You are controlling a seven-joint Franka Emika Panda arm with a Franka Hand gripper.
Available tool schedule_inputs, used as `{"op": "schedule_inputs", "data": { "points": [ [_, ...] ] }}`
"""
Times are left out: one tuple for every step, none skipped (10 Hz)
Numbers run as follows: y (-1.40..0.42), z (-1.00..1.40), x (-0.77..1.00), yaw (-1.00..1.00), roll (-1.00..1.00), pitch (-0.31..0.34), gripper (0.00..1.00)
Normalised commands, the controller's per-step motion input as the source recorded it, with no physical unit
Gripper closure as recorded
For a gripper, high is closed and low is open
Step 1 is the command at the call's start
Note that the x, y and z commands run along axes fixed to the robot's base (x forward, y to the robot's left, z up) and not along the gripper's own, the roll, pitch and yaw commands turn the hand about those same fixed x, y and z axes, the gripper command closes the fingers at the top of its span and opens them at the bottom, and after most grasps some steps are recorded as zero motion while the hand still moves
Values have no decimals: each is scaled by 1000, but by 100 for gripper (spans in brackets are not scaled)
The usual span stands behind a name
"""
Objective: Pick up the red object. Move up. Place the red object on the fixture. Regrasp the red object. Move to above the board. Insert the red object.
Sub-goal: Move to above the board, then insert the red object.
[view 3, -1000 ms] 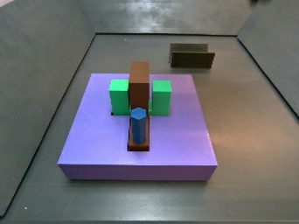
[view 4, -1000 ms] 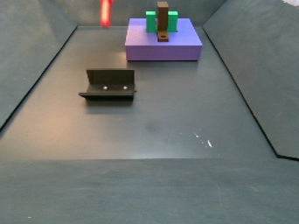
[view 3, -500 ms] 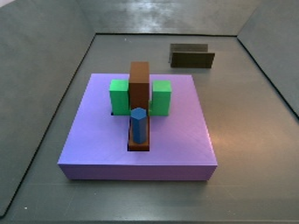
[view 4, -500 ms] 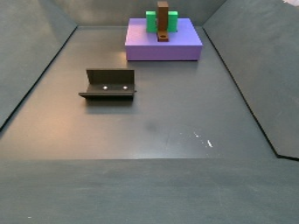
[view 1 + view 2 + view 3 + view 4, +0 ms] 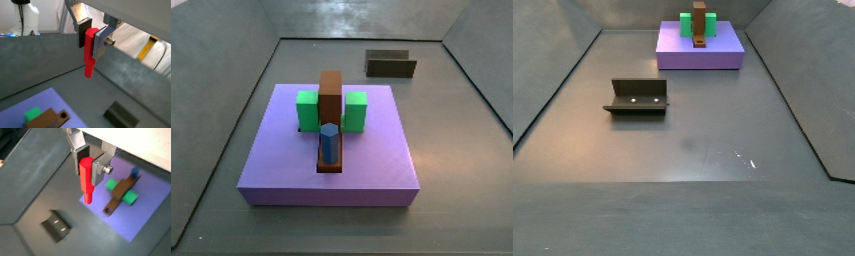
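Gripper [image 5: 88, 159] high above lavender slab board [image 5: 143, 208], clamping small red peg [image 5: 86, 180]; pick-up done, dark box-like fixture [image 5: 56, 227] empty.

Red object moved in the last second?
Yes. A second ago it showed up-left of the board in a side view; now out of frame, held by the hand as red object.
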Motion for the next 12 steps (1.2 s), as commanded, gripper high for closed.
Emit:
{"op": "schedule_inputs", "data": {
  "points": [
    [-62, -1, -87, -51, -1000, 116, 100],
    [-29, 24, -98, -33, -1000, 88, 100],
    [-2, 12, -83, -27, -1000, 73, 100],
    [30, 9, -51, -17, -897, 51, 100],
    [36, -3, -36, -2, -574, 14, 100],
    [21, -5, -30, -1, -364, -8, 100],
    [0, -86, 0, 0, 0, 0, 100],
    [154, -549, 0, 0, 0, -124, 100],
    [417, -803, -109, 9, 16, -200, 100],
    [426, -777, -83, 57, 0, -220, 100],
    [411, -703, -6, 94, -4, -253, 100],
    [323, -717, -3, 37, -24, -253, 100]
  ]
}}
